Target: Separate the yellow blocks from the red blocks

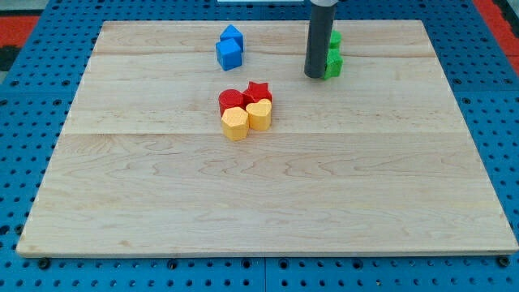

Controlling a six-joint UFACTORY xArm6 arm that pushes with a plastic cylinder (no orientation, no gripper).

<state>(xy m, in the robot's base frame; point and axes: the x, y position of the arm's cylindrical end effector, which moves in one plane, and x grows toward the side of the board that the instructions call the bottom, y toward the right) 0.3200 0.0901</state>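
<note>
1. Camera view, tool: your arm ends in a plain dark rod with no jaws, so it holds nothing. My tip rests on the pale wooden board near the view's top, just left of the green plastic blocks, which the rod partly hides; whether it touches them you cannot tell.

2. Camera view, task items: locate the cluster below and left of my tip, well apart from it. The red star-shaped block and the red rounded block form the upper row. The yellow hexagonal block and the yellow rounded block form the lower row. All four appear to touch.

3. Camera view, other items: two blue blocks, one cube-like, sit together at the view's top, left of my tip.

4. Step in hand: separation appears not yet begun. Bring my tip down to the cluster's side and enter along the seam between the red and yellow rows. Push the yellow pair toward the view's bottom, where the board has room.

5. Caution: a push off the seam would likely drag a red block along. Keep clear of the green blocks when departing.

6. Containers: none are visible; the board carries every block directly.
</note>
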